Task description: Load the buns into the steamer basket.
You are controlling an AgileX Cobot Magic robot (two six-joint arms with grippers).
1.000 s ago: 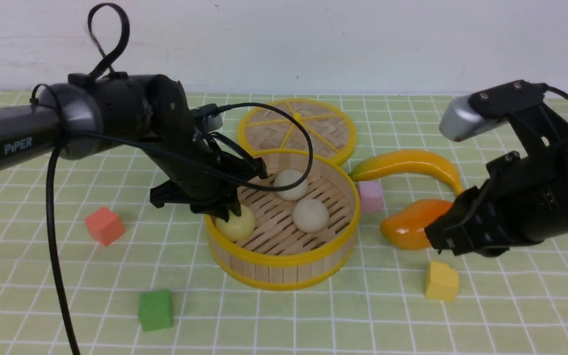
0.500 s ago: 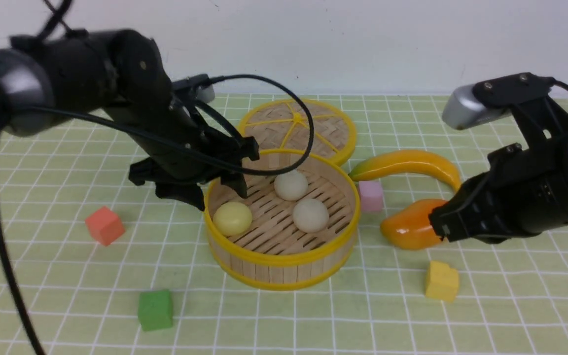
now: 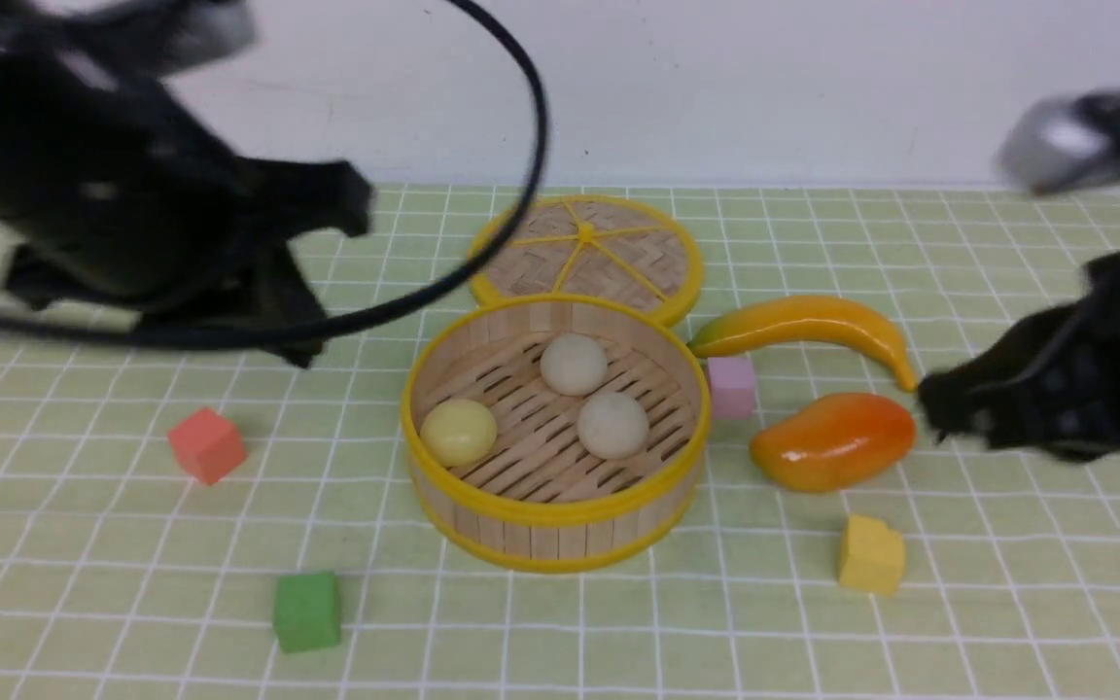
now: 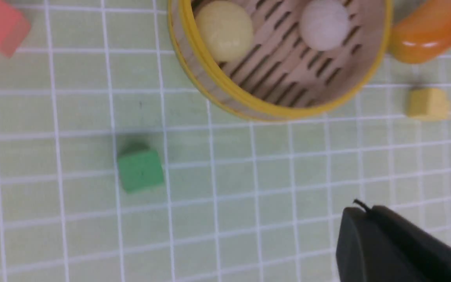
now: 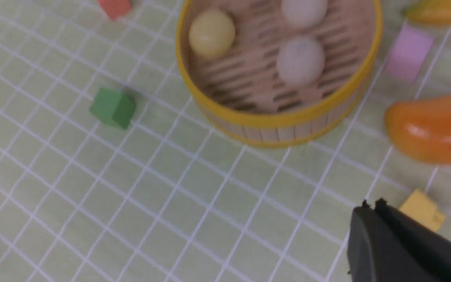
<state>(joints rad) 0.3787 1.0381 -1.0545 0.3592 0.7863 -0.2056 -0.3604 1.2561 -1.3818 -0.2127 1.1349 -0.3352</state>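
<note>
Three buns (image 3: pixel 612 425) sit inside the steamer basket (image 3: pixel 541 540), with both robot arms off to the sides and nothing held.

The left claw (image 4: pixel 360 211) and right claw (image 5: pixel 372 207) are both closed and empty, well apart from the basket. The task looks finished, so the step in hand is probably clearing away. That is best done by lifting up and outward and keeping the left arm's loose cable (image 3: pixel 538 146) off the yellow rim, so the basket is not nudged. The buns are smooth and round: two off-white ones near the middle, and one pale yellow bun (image 3: pixel 459 432) by the left wall.
</note>
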